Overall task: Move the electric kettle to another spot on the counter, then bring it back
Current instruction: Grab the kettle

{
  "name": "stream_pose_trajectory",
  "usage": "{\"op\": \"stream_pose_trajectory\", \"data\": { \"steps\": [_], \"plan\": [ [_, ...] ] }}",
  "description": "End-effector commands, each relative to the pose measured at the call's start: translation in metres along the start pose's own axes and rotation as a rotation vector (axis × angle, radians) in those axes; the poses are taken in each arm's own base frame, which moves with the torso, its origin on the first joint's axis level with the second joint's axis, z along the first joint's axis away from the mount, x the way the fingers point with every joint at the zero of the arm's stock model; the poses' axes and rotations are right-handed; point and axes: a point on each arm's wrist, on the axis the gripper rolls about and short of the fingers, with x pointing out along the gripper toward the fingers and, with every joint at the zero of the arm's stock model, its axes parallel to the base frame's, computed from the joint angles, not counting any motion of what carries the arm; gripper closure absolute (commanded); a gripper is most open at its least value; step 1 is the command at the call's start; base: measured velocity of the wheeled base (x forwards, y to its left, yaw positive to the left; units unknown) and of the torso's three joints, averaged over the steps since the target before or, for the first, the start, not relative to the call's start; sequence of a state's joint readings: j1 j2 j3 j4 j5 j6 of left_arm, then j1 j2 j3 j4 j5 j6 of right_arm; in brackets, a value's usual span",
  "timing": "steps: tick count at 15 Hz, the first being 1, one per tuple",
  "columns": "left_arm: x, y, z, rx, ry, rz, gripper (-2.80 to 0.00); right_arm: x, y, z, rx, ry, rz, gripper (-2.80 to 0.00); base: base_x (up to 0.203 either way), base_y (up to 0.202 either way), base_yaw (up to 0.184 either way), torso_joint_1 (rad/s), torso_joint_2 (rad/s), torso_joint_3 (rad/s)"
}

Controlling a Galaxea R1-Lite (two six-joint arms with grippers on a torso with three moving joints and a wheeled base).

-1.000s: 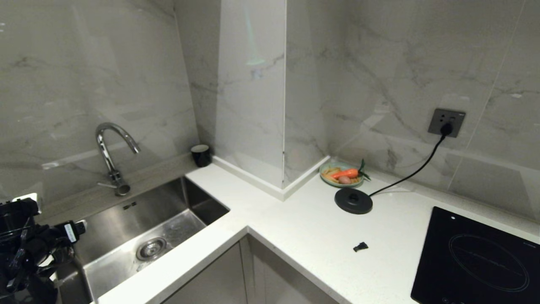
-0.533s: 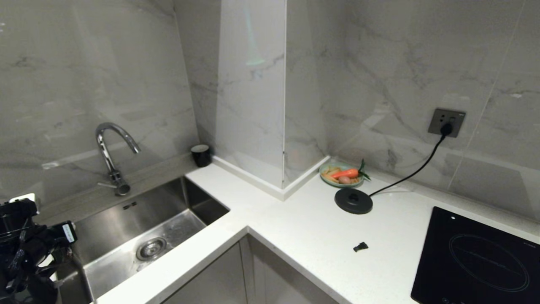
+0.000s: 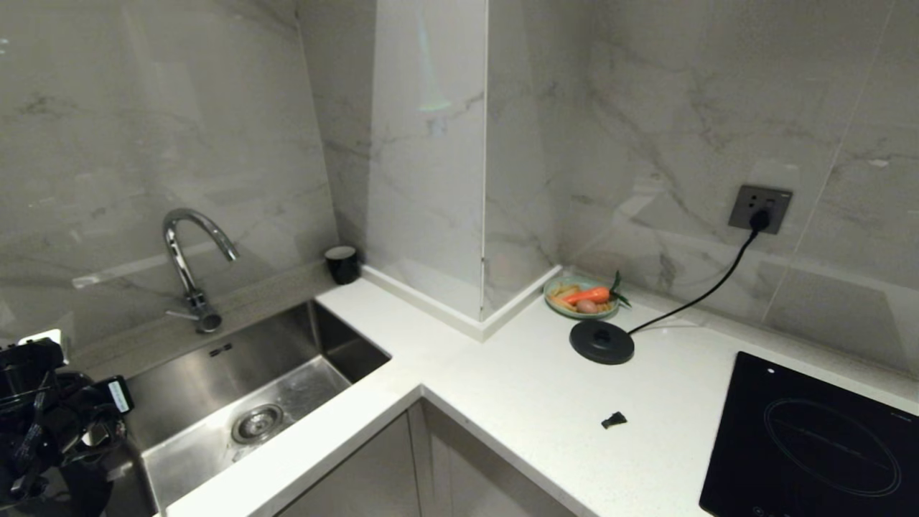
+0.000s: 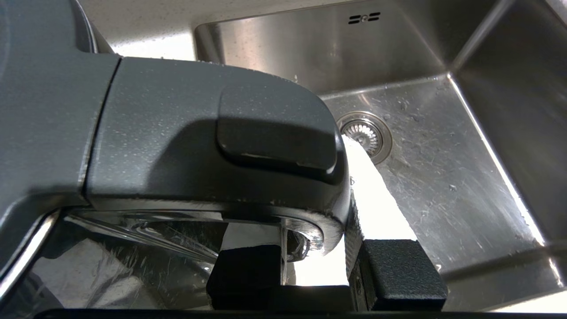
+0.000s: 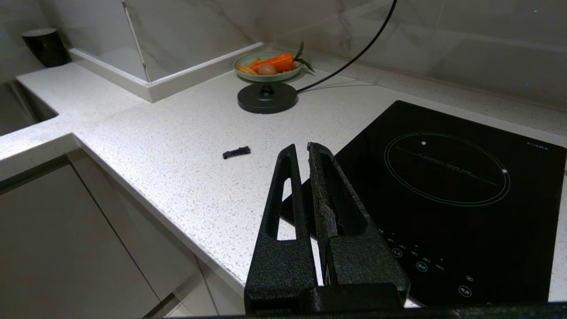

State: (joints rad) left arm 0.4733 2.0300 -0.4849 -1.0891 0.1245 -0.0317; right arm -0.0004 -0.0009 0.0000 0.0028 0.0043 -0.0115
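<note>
Kettle handling comes first: at the far left, by the sink point(image 3: 244, 388), the left gripper point(image 4: 316, 266) has its 2 black fingers point(image 4: 246, 270) on either side of the rear upright of the loop handle point(image 4: 212, 133) of the electric kettle point(image 4: 40, 110), one finger inside the loop and one outside, though whether they already pinch the handle I cannot tell. In the head view only the dark arm shows at that edge, and the kettle itself cannot be made out there. Judged from its rigid plastic shell and clear side window point(image 4: 133, 239), the jug is stiff and will not deform, but it is tall and may be heavy if it holds water, so it could swing on a thin handle grip; taking it high on the loop, close to the lid, and keeping it upright seems wisest. The smooth plastic looks slippery. Further right, on the counter point(image 3: 502, 388), the round base disc point(image 3: 602, 342) with its cord sits bare near the plate of vegetables point(image 3: 581, 296), well apart from the kettle. Rightmost, the right gripper point(image 5: 300, 153) is held level in front of the counter, short of the black cooktop point(image 5: 443, 186), fingers pressed together on nothing
</note>
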Motion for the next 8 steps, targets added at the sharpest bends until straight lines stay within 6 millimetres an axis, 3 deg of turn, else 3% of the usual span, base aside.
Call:
{"op": "stream_pose_trajectory", "data": {
  "steps": [1, 4, 8],
  "plan": [
    [0.001, 0.002, 0.002, -0.004, -0.011, 0.008, 0.0, 0.0, 0.0, 0.0, -0.001, 0.001, 0.0, 0.0, 0.0, 0.0, 0.0, 0.0, 0.0, 0.0],
    [-0.003, 0.002, 0.008, -0.006, -0.035, 0.009, 0.0, 0.0, 0.0, 0.0, -0.001, 0.001, -0.001, 0.0, 0.0, 0.0, 0.0, 0.0, 0.0, 0.0],
    [-0.022, -0.005, 0.033, -0.005, -0.129, -0.022, 0.0, 0.0, 0.0, 0.0, -0.001, 0.001, 0.0, 0.0, 0.0, 0.0, 0.0, 0.0, 0.0, 0.0]
  ]
}}
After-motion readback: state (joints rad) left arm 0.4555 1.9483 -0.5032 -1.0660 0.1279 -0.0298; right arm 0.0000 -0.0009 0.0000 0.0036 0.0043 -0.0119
